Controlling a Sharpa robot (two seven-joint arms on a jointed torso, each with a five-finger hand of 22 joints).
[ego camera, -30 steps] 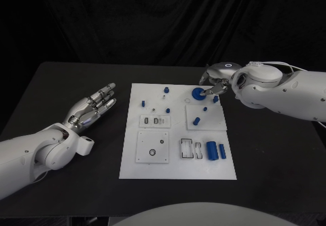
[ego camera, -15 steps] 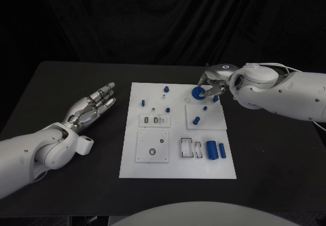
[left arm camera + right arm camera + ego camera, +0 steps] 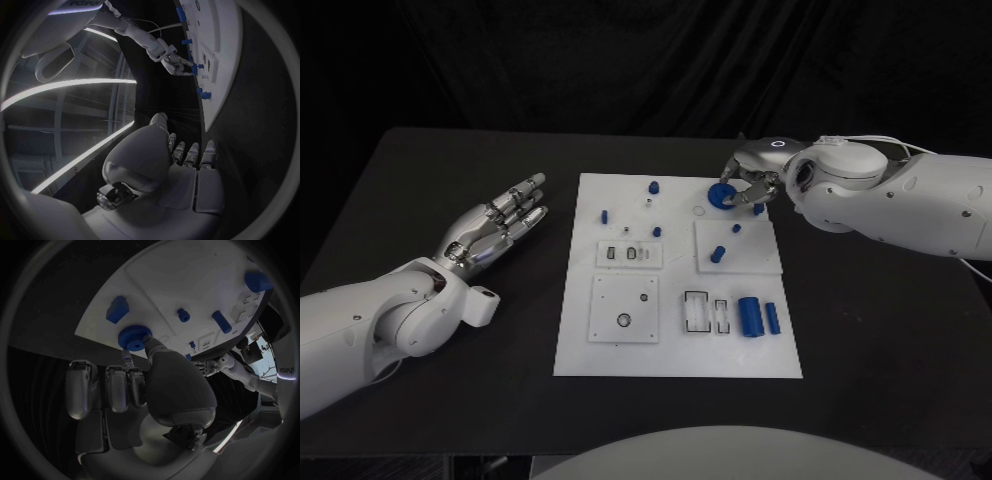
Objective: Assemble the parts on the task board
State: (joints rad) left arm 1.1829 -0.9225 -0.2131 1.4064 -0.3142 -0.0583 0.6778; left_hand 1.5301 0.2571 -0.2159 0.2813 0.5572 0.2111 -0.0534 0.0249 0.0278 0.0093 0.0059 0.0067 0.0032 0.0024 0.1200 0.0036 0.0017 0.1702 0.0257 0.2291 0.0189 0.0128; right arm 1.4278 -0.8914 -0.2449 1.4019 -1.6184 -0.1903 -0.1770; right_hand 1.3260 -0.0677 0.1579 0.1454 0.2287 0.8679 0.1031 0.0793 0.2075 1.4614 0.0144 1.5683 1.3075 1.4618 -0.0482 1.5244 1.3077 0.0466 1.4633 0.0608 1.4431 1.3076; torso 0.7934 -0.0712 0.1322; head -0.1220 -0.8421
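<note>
The right hand (image 3: 750, 183) pinches a blue knob (image 3: 134, 337) in its fingers (image 3: 127, 356), over the board (image 3: 678, 352). The left hand (image 3: 495, 228) is held open above the table, fingers spread.

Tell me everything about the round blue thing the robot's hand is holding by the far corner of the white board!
The round blue knob-like part looks like matte plastic, a short disc with a ridged, notched rim. It sits at the far right corner of the white task board, near the edge. The right hand pinches it, a fingertip pressing its side. Whether it rests on the board or is lifted slightly cannot be told. A smaller blue block lies close by, apart from it.
</note>
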